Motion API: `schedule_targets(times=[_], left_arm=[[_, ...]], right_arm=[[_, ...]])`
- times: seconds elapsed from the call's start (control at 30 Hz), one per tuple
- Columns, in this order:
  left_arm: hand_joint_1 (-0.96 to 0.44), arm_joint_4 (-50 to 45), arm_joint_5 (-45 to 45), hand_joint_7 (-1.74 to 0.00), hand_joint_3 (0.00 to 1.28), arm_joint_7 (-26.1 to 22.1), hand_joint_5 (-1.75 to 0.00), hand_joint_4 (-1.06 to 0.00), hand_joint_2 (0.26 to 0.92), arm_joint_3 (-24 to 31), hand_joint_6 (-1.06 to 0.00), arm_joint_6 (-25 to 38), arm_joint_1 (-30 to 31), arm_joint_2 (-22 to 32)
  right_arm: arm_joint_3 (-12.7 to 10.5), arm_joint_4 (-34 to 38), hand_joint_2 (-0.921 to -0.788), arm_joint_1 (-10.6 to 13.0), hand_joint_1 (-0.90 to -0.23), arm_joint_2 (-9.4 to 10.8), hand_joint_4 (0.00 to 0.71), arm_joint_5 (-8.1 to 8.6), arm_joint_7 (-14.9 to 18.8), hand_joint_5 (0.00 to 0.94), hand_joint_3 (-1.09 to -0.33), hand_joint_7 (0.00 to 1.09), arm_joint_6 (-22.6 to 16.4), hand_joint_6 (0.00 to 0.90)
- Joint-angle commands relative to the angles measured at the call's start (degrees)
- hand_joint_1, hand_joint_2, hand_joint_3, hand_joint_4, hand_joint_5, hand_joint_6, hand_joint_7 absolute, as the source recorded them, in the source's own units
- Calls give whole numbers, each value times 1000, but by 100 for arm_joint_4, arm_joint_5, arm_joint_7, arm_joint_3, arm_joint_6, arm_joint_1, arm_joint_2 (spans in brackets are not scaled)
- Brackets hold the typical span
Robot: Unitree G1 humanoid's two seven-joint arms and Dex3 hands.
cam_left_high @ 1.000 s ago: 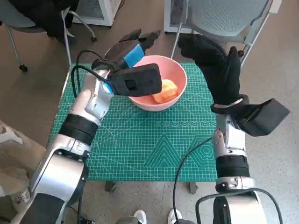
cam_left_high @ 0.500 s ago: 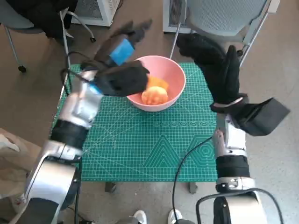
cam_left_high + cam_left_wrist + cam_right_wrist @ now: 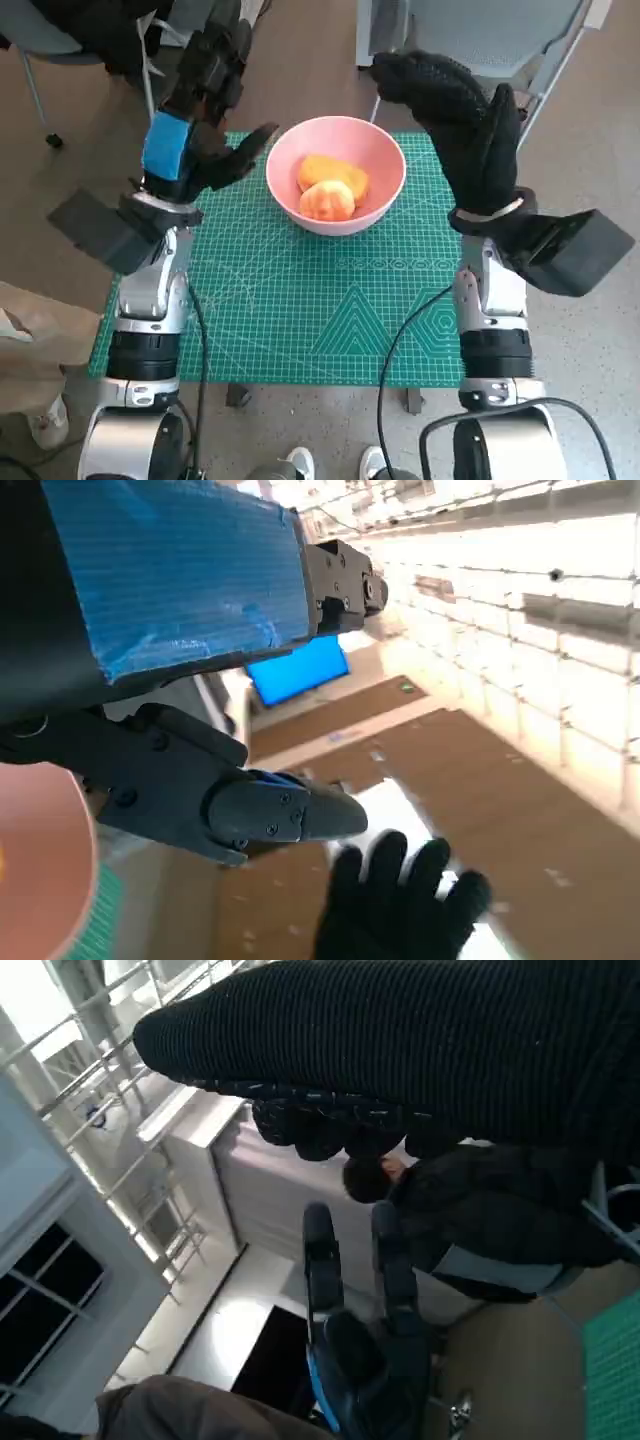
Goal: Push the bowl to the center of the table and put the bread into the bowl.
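A pink bowl [image 3: 384,156] stands on the green cutting mat [image 3: 300,300] toward the table's far middle. Two pieces of orange bread [image 3: 327,185] lie inside it. My left hand [image 3: 195,110] is raised upright to the left of the bowl, fingers spread, holding nothing; it also shows in the right wrist view [image 3: 365,1360]. My right hand [image 3: 465,125] is raised to the right of the bowl, fingers apart and empty; the left wrist view shows it [image 3: 400,905] too, with a sliver of the bowl's rim [image 3: 45,870].
A grey chair [image 3: 480,35] stands behind the table. Another chair with dark clothing [image 3: 80,30] is at the far left. A person [image 3: 480,1200] in dark clothes sits nearby. Beige fabric [image 3: 30,320] lies at the left edge.
My left hand has pulled out from over the bowl and swung up to the left, now upright beside it. Both bread pieces now show uncovered. The right hand has barely moved.
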Motion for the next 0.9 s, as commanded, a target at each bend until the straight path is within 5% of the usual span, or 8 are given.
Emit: schedule_targets(times=[0.03, 0.9], left_arm=[[-706, -1001, -394, -71, 271, -238, -3, -7, 921, 141, -125, 303, 586, 119], [-622, -1761, -732, -92, 196, -435, -13, -46, 921, 298, -150, 647, 1115, 8]], right_arm=[[23, -108, -921, 12, -700, 56, 158, 113, 74, 4, -863, 471, -94, 8], [159, 136, -921, -62, -710, -10, 164, 30, 92, 4, -847, 488, -506, 28]])
